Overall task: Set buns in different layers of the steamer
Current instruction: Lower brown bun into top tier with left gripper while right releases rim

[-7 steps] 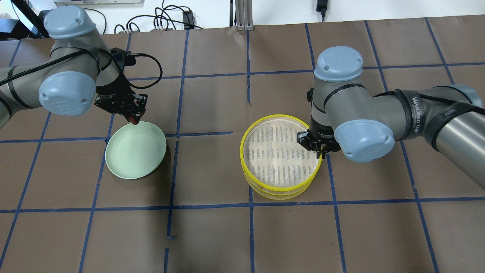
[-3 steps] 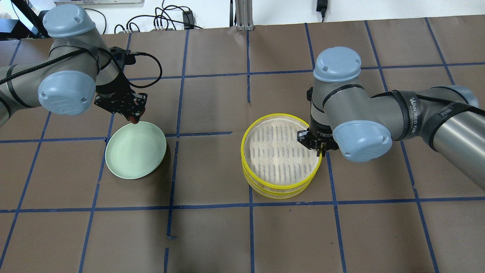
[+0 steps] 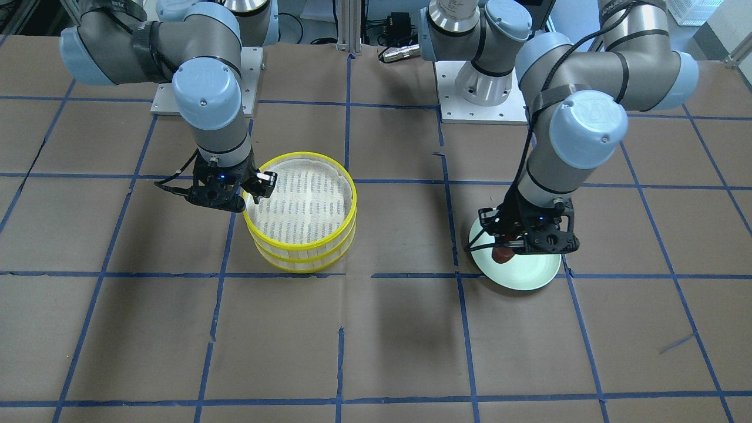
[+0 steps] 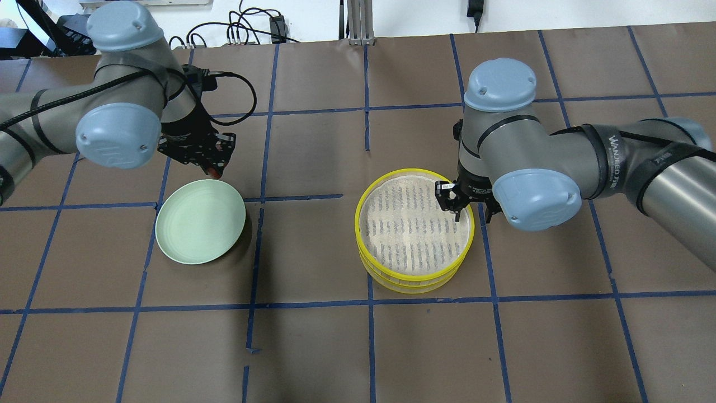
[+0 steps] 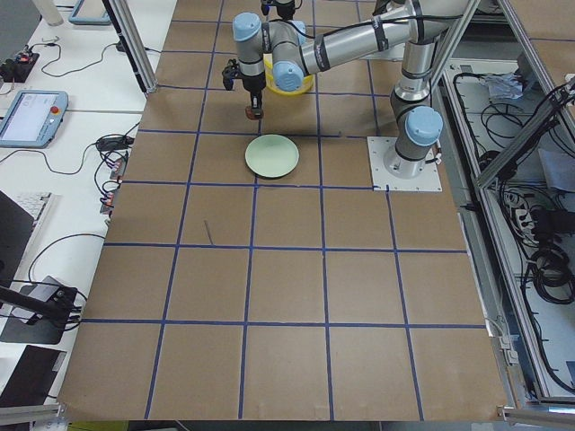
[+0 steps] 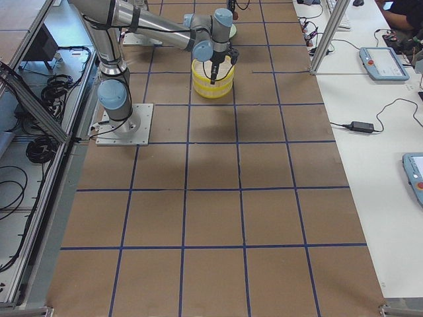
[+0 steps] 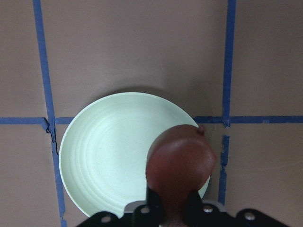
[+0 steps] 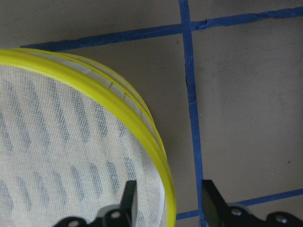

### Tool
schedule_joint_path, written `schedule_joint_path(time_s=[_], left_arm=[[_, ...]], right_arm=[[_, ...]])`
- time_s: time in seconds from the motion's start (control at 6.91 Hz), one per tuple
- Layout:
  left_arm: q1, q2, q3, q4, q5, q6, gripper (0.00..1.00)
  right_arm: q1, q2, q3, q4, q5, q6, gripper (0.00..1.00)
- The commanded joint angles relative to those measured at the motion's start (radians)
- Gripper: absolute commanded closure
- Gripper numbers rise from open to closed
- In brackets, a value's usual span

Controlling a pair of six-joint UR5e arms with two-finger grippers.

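Straddling the steamer rim [image 8: 94,87], the right gripper [image 8: 170,201] is spread open; its arm strap [image 4: 613,157] is marked "WANJEED". The brown bun [image 7: 180,161] is clamped in the left gripper [image 7: 175,208].

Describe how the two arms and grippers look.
Both are silver-grey tubes with pale blue round joint caps. The right arm has black straps, one lettered white; the left arm carries a black cable. The left gripper and right gripper are black.
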Motion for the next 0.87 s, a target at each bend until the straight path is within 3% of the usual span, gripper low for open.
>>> schedule_joint_path(time_s=[0.0, 0.43, 0.72], left_arm=[[-0.191, -0.008, 0.027, 0.002, -0.067, -0.237, 0.71], [-0.364, -0.038, 0.079, 0.017, -0.175, -0.455, 0.71], [-0.465, -0.098, 0.087, 0.126, -0.171, -0.607, 0.71]], right_arm=[[-0.049, -0.014, -0.082, 0.096, -0.002, -0.034, 0.0], [-0.212, -0.13, -0.211, 0.405, -0.036, -0.317, 0.0], [-0.231, -0.17, -0.318, 0.477, -0.036, -0.322, 0.01]])
